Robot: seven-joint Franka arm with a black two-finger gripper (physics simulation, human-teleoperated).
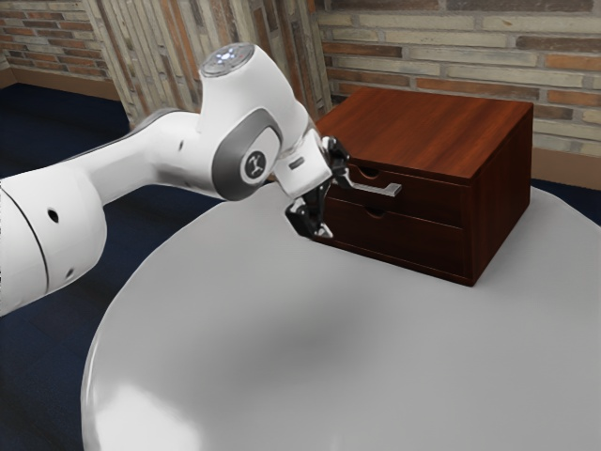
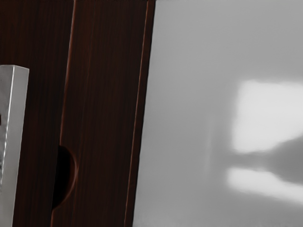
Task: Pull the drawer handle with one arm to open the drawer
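**Item: drawer handle (image 1: 376, 189).** A silver bar mounted on the top drawer (image 1: 427, 199) of the dark wooden cabinet (image 1: 423, 127). The cabinet stands on the grey table (image 1: 282, 357) toward the exterior view's right. The drawer front looks flush with the cabinet, so judge it not yet opened.

**Item: tool (image 1: 315, 221).** It sits low at the cabinet's front, before the lower drawer (image 1: 404, 240), near the handle's end on the exterior view's left. You cannot tell whether it is apart or together.

**Relation to note.** The handle lies up from the tool and toward the exterior view's right. Its long axis runs level along the drawer front. In the wrist view the handle (image 2: 9, 142) shows beyond the lower drawer's notch (image 2: 66, 175), so you are likely off the bar. Expect to rise and shift along it before pulling.
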